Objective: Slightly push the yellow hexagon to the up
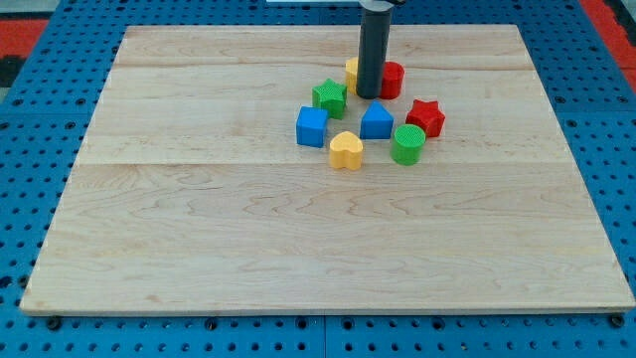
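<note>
The yellow hexagon (351, 73) sits near the view's top centre of the wooden board, mostly hidden behind my rod; only its left edge shows. My tip (369, 95) rests on the board right in front of it, touching or nearly touching its lower side. A red block (393, 79), shape unclear, sits just right of the rod. A green star (329, 96) lies to the tip's left. A blue block (376, 121) sits just below the tip.
A blue cube (311, 126), a yellow heart (346, 150), a green round ribbed block (407, 143) and a red star (425, 116) cluster below the tip. The wooden board (199, 229) lies on a blue perforated surface (30, 149).
</note>
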Controlling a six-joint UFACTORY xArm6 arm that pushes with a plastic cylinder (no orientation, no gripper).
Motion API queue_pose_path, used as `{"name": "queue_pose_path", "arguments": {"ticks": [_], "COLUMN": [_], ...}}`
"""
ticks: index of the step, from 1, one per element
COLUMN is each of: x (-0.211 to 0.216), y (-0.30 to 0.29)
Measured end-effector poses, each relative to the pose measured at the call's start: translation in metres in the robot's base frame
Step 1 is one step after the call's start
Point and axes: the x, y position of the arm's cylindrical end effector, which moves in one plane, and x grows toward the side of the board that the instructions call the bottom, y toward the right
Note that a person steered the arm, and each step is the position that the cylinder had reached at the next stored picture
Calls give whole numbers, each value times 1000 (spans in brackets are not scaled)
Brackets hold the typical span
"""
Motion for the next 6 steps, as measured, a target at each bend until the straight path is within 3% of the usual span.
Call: {"name": "queue_pose_path", "arguments": {"ticks": [2, 6], "x": [-2, -2], "y": [56, -5]}}
